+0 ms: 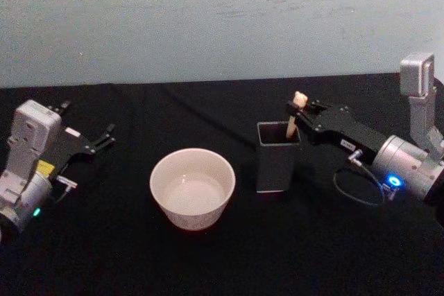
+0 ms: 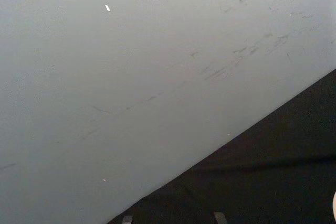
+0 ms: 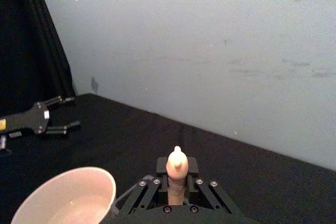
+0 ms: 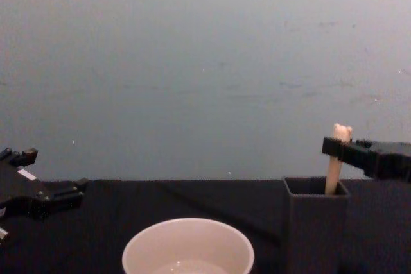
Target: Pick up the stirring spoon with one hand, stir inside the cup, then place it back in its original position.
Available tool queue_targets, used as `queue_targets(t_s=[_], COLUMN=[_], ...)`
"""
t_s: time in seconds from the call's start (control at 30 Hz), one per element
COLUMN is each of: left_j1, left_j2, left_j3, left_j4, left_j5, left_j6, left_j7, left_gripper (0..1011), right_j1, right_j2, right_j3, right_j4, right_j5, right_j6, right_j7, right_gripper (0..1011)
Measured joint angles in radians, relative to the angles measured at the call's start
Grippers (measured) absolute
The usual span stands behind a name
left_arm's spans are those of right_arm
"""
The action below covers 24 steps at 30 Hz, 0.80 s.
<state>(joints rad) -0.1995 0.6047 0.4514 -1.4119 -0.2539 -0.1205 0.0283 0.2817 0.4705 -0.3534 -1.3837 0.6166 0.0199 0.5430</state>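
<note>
The stirring spoon (image 1: 297, 107) stands upright in a dark grey square holder (image 1: 276, 157), and its beige bear-head top (image 4: 341, 131) pokes out above the rim. My right gripper (image 1: 300, 113) reaches in from the right and is shut on the beige handle (image 3: 177, 167) just below the head. The shaft and bowl are hidden inside the holder (image 4: 314, 222). The cream-white cup (image 1: 192, 186) sits left of the holder, a short gap away, with a little liquid in it. My left gripper (image 1: 105, 136) rests open at the far left, well away from the cup.
A black cloth (image 1: 222, 261) covers the table and a plain pale wall (image 1: 208, 19) rises behind it. A thin cable (image 1: 357, 186) loops from the right wrist. Between the cup (image 4: 187, 248) and the left gripper (image 4: 64, 194) lies bare cloth.
</note>
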Motion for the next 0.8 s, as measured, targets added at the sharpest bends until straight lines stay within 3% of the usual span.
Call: queue_targets(t_s=[0.53,0.8], left_j1=[0.000,0.000], left_j2=[0.000,0.000], left_j3=[0.000,0.000], left_j4=[0.000,0.000], left_j5=[0.000,0.000], left_j6=[0.000,0.000], left_j7=[0.000,0.000], left_gripper=[1001,1001], right_j1=[0.013,0.031], right_j2=[0.007,-0.001], right_j3=[0.047,0.052], right_j4=[-0.098,-0.118], right_j5=[0.077,0.106], right_j6=[-0.040,-0.056], right_j7=[-0.006,-0.005], right_gripper=[192,192])
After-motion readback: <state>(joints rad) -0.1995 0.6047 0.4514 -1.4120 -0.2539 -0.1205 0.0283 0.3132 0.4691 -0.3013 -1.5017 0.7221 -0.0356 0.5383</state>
